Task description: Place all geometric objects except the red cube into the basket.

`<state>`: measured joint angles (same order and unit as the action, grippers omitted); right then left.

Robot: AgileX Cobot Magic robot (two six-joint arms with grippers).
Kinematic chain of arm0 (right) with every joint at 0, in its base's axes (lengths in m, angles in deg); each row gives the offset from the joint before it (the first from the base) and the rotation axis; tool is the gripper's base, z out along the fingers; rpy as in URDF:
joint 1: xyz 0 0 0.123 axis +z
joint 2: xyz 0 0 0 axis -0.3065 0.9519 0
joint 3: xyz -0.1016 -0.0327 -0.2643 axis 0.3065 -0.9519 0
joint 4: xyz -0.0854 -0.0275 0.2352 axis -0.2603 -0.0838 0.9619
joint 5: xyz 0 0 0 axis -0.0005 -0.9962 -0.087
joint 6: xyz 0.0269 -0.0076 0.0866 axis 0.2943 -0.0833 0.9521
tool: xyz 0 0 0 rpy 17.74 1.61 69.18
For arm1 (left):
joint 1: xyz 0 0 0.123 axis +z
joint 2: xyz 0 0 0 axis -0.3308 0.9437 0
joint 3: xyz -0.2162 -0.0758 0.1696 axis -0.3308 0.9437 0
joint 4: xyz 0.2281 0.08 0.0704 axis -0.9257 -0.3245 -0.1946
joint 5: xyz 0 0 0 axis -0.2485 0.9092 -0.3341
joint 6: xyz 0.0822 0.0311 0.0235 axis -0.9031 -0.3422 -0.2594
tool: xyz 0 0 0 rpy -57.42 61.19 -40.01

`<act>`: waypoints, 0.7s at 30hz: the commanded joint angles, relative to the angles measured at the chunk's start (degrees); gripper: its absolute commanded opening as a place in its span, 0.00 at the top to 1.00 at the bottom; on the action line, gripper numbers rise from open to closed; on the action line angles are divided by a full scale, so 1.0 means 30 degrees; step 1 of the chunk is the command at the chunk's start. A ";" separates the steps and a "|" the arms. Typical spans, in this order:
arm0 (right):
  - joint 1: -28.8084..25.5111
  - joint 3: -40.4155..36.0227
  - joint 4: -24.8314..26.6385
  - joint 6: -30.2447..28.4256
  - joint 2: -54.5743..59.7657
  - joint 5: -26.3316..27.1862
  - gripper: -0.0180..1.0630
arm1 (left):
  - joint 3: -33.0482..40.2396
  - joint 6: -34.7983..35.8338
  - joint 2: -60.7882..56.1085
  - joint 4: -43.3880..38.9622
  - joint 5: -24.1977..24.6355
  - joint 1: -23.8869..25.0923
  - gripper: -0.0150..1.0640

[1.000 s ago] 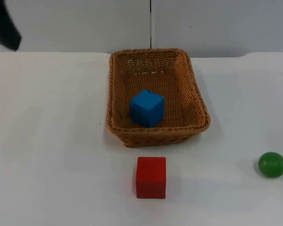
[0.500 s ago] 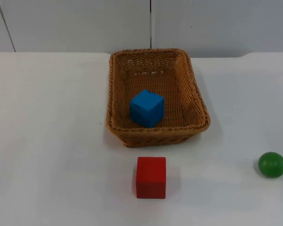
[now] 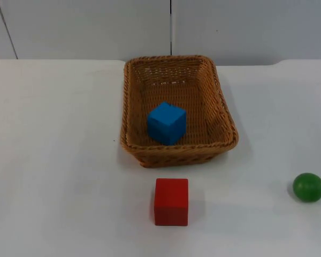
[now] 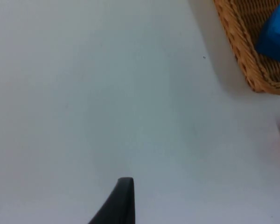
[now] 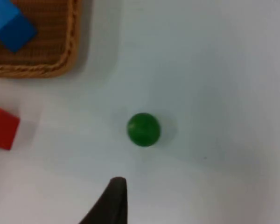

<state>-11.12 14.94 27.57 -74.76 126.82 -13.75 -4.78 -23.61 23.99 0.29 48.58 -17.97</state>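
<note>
In the top view, the basket (image 3: 178,110) sits toward the far edge of the table (image 3: 59,160), about midway along it, with the blue cube (image 3: 166,122) already lying inside near its front wall. The red cube (image 3: 171,201) stands just in front of the basket near the table's near edge and should stay there. The green ball (image 3: 308,187) lies well apart from both, out by the table's right edge, so it looks like the one piece left to move. In the left wrist view, the left gripper (image 4: 117,201) hangs over bare table beside the basket's left wall, apparently waiting; whether its fingers are released or clenched I cannot tell. In the right wrist view, the right gripper (image 5: 111,200) hovers above the table with the ball close ahead of its fingertip; again its fingers' state cannot be told. To do this well, the right arm should centre over the ball, come straight down and close gently, since a ball will probably roll at a glancing touch.
</note>
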 commanded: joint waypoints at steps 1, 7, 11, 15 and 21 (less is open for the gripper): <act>-0.0082 0.0155 0.0869 -0.0793 0.1079 -0.0375 0.01 | 0.0115 0.0127 -0.0112 0.0388 -0.0117 0.0021 0.01; 0.0384 0.0816 0.1006 -0.0843 0.4841 -0.0591 0.01 | 0.0115 0.0127 -0.0112 0.0497 -0.0117 0.0021 0.01; 0.2739 0.1308 0.0458 -0.0379 0.7734 0.0856 0.01 | 0.0115 0.0127 -0.0112 0.0532 -0.0117 0.0021 0.01; 0.4511 0.1431 -0.1763 0.1658 0.9958 0.3364 0.01 | 0.0115 0.0127 -0.0112 0.0532 -0.0117 0.0021 0.01; 0.5066 0.1471 -0.4703 0.3254 1.3359 0.7127 0.01 | 0.0115 0.0127 -0.0112 0.0527 -0.0010 0.0021 0.01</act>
<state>3.73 18.96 15.18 -65.85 166.28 5.27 -4.78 -23.50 23.99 1.18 48.58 -17.97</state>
